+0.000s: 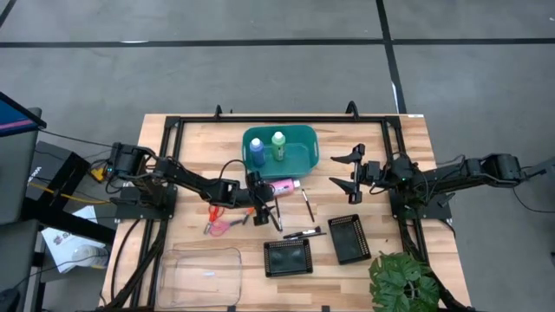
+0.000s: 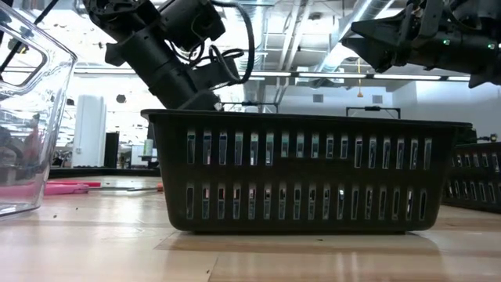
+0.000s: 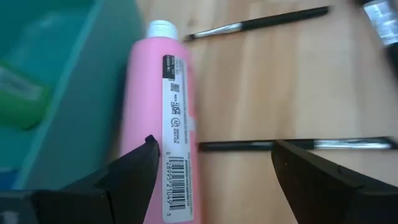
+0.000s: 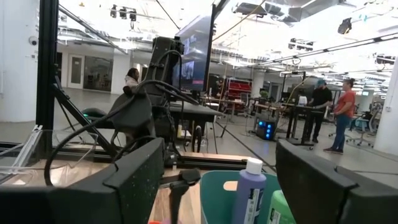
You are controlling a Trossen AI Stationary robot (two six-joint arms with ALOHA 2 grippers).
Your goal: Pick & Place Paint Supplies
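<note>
On wood, pink bottle (image 1: 284, 185) lies flat, cap toward right arm.

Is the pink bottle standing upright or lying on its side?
Lying on its side: the pink bottle rests lengthwise on the table, beside the teal basket.

Teal basket (image 1: 305, 153): far middle of table.
Black mesh trays (image 1: 287, 257), (image 1: 349, 238): near edge, side by side.
Clear bin (image 1: 201, 276): near-left corner.
Plant (image 1: 404, 282): near-right corner.
</note>
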